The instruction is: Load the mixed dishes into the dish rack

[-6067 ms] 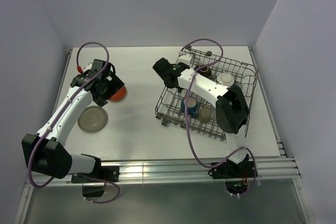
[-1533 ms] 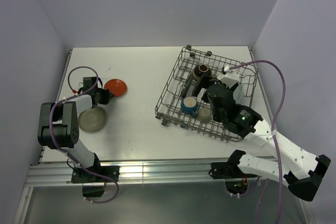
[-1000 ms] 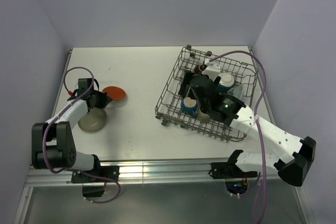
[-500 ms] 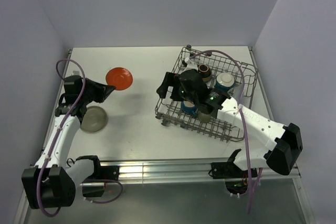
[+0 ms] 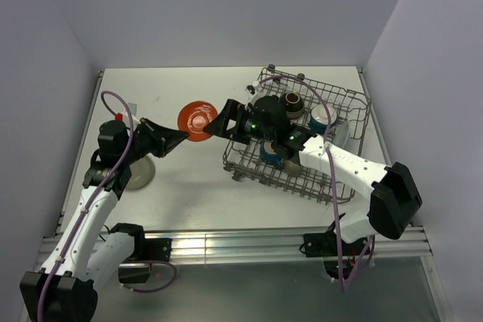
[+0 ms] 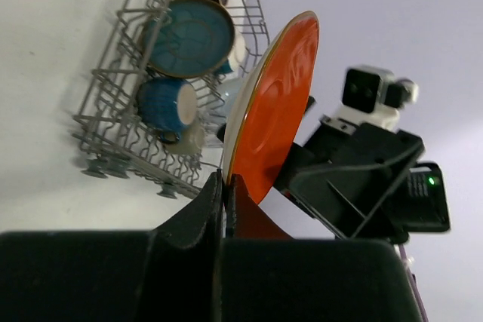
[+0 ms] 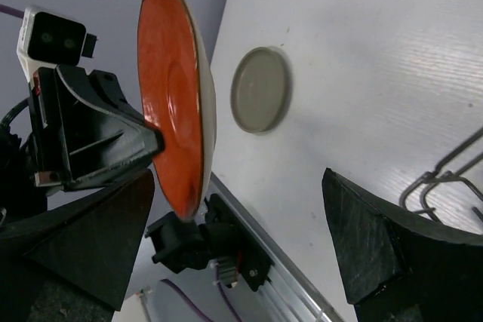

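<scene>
My left gripper (image 5: 181, 135) is shut on the rim of the red-orange plate (image 5: 198, 119), holding it roughly level in the air left of the dish rack (image 5: 355, 100). In the left wrist view the plate (image 6: 275, 118) rises from the shut fingertips (image 6: 225, 180). My right gripper (image 5: 219, 124) faces it, wide open. In the right wrist view the plate (image 7: 172, 148) stands by one finger (image 7: 90, 239) without being clamped. A grey-beige plate (image 7: 260, 100) lies on the table, partly under my left arm (image 5: 139, 176). The rack holds a dark teal plate (image 6: 189, 35), a brown bowl (image 5: 293, 102) and a cream/teal bowl (image 5: 322, 116).
White walls close in the table at the back and sides. An aluminium rail (image 5: 226, 240) runs along the near edge. Purple cables loop over both arms. The rack's raised wire sides (image 6: 113, 133) stand just behind my right gripper.
My left arm has lifted the red-orange plate off the table and carried it right toward the rack. My right arm has swung out of the rack leftward to meet it, still open.
</scene>
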Controlling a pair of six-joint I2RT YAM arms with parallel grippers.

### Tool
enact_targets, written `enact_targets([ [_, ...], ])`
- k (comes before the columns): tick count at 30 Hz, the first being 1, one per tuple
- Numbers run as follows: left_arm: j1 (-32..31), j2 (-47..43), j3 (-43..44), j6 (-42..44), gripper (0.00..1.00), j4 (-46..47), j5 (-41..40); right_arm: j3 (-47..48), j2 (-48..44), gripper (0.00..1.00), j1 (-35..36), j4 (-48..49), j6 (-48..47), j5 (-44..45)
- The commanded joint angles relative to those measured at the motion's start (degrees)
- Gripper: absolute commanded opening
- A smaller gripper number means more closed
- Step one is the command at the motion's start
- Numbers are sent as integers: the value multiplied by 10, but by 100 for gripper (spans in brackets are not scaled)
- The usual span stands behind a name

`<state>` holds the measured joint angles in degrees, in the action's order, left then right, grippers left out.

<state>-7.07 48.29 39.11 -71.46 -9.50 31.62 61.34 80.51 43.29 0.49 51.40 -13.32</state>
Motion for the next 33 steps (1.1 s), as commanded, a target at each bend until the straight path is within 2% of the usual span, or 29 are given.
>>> enact_targets([
  [1,-23,-19,9,-28,0,58,20,3,16,100,-4,82,26,-50],
  [3,-42,-20,9,-32,0,60,16,-4,18,98,-4,96,33,-53],
  [6,-62,-23,-1,-44,0,72,10,-16,12,88,-4,118,38,-50],
  [9,-87,-16,-8,-52,0,79,3,-32,0,51,-6,143,38,-48],
  [10,-93,-14,-9,-54,0,82,3,-35,-4,24,-7,146,39,-46],
  [12,-98,-9,-7,-50,0,79,4,-39,-13,0,-11,138,34,-35],
  [13,-99,-7,-4,-39,1,69,2,-39,-18,0,-11,110,29,-22],
  [14,-99,-1,10,-27,17,55,-7,-37,-33,0,-11,94,14,12],
  [16,-100,3,35,16,36,-22,-36,-31,-52,0,-13,27,-4,57],
  [17,-100,7,66,32,50,-57,-57,-23,-61,0,-14,1,-22,85],
  [18,-100,8,82,49,55,-88,-104,-18,-80,0,-15,-27,-31,133],
  [20,-100,10,120,84,60,-156,-150,7,-96,0,-22,-121,-55,197],
  [25,-100,19,175,110,62,-262,-298,51,-138,0,-30,-306,-79,398],
  [28,-100,33,183,116,60,-286,-313,76,-137,0,-47,-388,-71,477],
  [33,-100,67,183,129,58,-300,-348,89,-121,0,-72,-439,-70,541],
])
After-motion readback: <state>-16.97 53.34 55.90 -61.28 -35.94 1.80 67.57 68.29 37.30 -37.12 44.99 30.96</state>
